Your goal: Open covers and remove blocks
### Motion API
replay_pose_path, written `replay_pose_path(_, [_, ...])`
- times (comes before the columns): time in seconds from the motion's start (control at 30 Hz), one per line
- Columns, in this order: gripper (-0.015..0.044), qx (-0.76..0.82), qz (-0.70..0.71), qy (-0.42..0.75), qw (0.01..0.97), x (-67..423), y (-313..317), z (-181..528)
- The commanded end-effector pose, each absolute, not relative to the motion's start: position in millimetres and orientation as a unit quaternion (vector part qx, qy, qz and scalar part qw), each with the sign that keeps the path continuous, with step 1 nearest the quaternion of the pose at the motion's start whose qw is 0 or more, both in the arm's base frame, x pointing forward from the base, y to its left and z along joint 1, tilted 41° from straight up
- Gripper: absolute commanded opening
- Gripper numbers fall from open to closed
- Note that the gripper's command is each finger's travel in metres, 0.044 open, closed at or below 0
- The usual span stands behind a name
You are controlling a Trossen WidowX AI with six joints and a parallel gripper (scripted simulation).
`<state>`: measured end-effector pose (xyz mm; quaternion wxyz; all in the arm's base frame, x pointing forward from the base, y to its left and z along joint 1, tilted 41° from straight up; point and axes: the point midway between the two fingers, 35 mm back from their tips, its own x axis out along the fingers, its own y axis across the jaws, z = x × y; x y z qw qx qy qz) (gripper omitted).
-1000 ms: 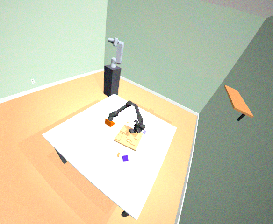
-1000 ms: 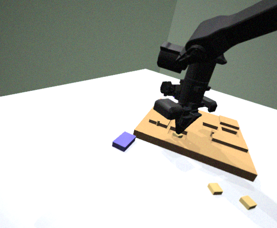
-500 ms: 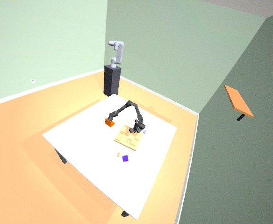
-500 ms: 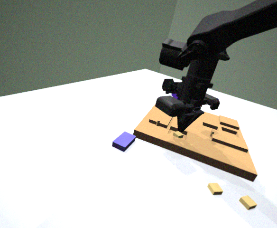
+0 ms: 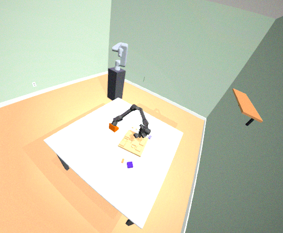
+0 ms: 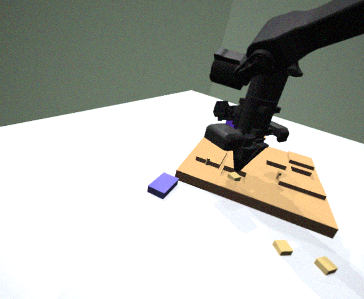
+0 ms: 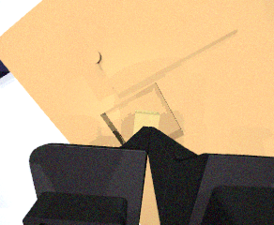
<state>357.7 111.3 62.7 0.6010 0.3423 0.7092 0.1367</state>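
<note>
The tan puzzle board [image 5: 126,148] [image 6: 272,205] [image 7: 212,70] lies on the white table [image 5: 91,155] [image 6: 79,225]. My gripper [image 5: 136,135] [image 6: 238,169] [image 7: 147,133] is shut with nothing between the fingers. Its tips point down into a well near the board's edge. A small yellow block [image 6: 234,175] [image 7: 146,118] lies in that well, just in front of the tips. A small pin [image 7: 98,57] shows on the board beyond the well. A flat purple block [image 6: 162,184] [image 5: 149,137] lies on the table beside the board.
Two yellow blocks [image 6: 282,246] [image 6: 325,265] lie on the table off the board's near corner. Another purple block [image 5: 130,164] and a small tan block [image 5: 122,160] lie off the far side. Raised covers [image 6: 300,159] and tracks stand on the board's right part. The arm's orange base [image 5: 113,127] stands behind the board.
</note>
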Motion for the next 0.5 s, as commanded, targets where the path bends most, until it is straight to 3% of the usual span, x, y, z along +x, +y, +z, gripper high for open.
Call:
replay_pose_path(0.0, [0.0,0.342,0.139,0.708,0.602,358.1,111.2,63.8])
replay_pose_path(0.47, [0.0,0.342,0.137,0.709,0.601,357.8,111.6,62.5])
